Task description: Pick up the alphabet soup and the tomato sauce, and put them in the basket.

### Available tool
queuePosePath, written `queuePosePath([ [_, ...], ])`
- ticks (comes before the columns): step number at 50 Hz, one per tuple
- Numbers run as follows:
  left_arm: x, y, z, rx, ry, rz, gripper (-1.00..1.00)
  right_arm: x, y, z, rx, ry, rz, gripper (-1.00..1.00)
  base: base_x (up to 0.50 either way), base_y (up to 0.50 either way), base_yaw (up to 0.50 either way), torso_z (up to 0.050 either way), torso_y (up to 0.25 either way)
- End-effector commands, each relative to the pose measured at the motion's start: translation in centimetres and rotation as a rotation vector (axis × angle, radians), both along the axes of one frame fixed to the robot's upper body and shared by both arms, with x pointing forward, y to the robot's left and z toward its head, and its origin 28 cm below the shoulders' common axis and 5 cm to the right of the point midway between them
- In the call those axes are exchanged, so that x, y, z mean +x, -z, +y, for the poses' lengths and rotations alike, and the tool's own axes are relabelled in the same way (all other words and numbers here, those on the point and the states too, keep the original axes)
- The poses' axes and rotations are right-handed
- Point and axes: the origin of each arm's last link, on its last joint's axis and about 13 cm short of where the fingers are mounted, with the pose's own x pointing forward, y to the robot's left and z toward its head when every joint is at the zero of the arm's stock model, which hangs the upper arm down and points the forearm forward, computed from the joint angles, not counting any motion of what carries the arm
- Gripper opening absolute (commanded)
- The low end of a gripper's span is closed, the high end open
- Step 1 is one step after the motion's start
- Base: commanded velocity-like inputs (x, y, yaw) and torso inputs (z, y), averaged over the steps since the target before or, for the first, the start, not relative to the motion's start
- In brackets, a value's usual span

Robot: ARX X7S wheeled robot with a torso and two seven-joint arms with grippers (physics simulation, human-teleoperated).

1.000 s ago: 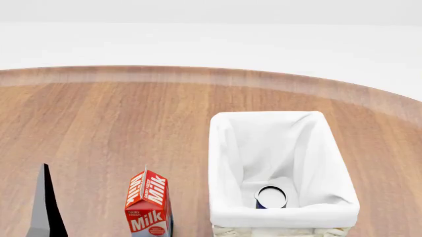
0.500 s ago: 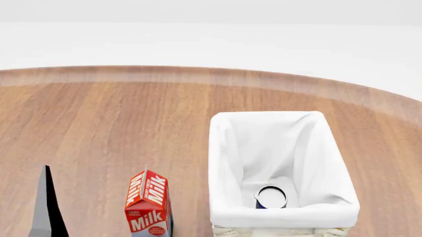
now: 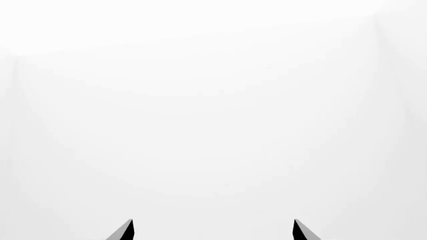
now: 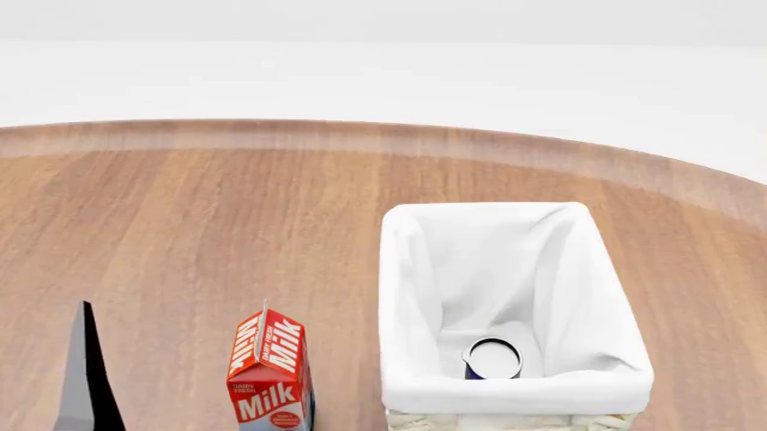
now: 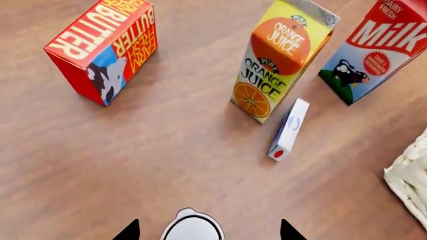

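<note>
Nothing has shifted since a second ago. The alphabet soup (image 4: 493,359) lies in the basket (image 4: 401,269). The right gripper (image 5: 203,235) stands open over a pale can top (image 5: 192,228), probably the tomato sauce, poised to grasp. The left gripper (image 3: 212,231) is open, empty.

I see a matt brown wood-grain table (image 4: 180,233); on it, a rough whitish woven wicker basket (image 4: 515,420) lined with smooth white cloth, beside a red printed-card milk carton (image 4: 269,377).
</note>
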Motion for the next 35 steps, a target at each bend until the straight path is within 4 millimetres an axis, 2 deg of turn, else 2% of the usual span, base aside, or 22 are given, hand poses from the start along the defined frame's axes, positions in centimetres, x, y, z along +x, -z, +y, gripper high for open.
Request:
queuePosePath([
  [1, 0.0, 0.0, 0.0, 0.002, 0.001, 0.001, 1.0, -0.2, 0.4, 0.4, 0.007, -0.013, 0.019, 1.0, 0.0, 0.0, 0.0, 0.0, 0.0],
  [2, 0.0, 0.0, 0.0, -0.001, 0.0, 0.001, 1.0, -0.2, 1.2, 0.6, 0.009, -0.014, 0.023, 1.0, 0.0, 0.0, 0.0, 0.0, 0.0],
  [6, 0.0, 0.1, 0.1, 0.0, -0.001, 0.002, 1.0, -0.2, 1.6, 0.7, 0.01, -0.016, 0.03, 1.0, 0.0, 0.0, 0.0, 0.0, 0.0],
  [15, 0.1, 0.1, 0.1, 0.001, 0.0, 0.003, 1.0, -0.2, 2.1, 0.9, 0.015, -0.015, 0.04, 1.0, 0.0, 0.0, 0.0, 0.0, 0.0],
  [16, 0.1, 0.2, 0.1, 0.0, 0.0, 0.003, 1.0, -0.2, 1.7, 0.9, 0.013, -0.017, 0.04, 1.0, 0.0, 0.0, 0.0, 0.0, 0.0],
  [19, 0.1, 0.2, 0.1, 0.0, 0.0, 0.004, 1.0, -0.4, 2.4, 1.0, 0.01, -0.024, 0.042, 1.0, 0.0, 0.0, 0.0, 0.0, 0.0],
  [20, 0.1, 0.2, 0.1, 0.001, 0.0, 0.004, 1.0, -0.4, 1.9, 1.0, 0.012, -0.027, 0.048, 1.0, 0.0, 0.0, 0.0, 0.0, 0.0],
  [28, 0.1, 0.2, 0.1, -0.001, -0.002, 0.002, 1.0, -0.4, 2.8, 1.0, 0.005, -0.03, 0.049, 1.0, 0.0, 0.0, 0.0, 0.0, 0.0],
  [30, 0.0, 0.1, 0.1, -0.002, -0.002, 0.0, 1.0, -0.4, 2.0, 1.1, 0.007, -0.03, 0.051, 1.0, 0.0, 0.0, 0.0, 0.0, 0.0],
  [32, 0.0, 0.2, 0.1, -0.001, -0.002, 0.0, 1.0, -0.5, 2.9, 1.1, 0.005, -0.03, 0.054, 1.0, 0.0, 0.0, 0.0, 0.0, 0.0],
  [34, 0.0, 0.2, 0.1, 0.0, -0.001, 0.0, 1.0, -0.5, 2.3, 1.1, 0.004, -0.031, 0.057, 1.0, 0.0, 0.0, 0.0, 0.0, 0.0],
  [35, 0.0, 0.2, 0.1, -0.001, 0.0, 0.001, 1.0, -0.5, 3.1, 1.1, 0.001, -0.03, 0.057, 1.0, 0.0, 0.0, 0.0, 0.0, 0.0],
])
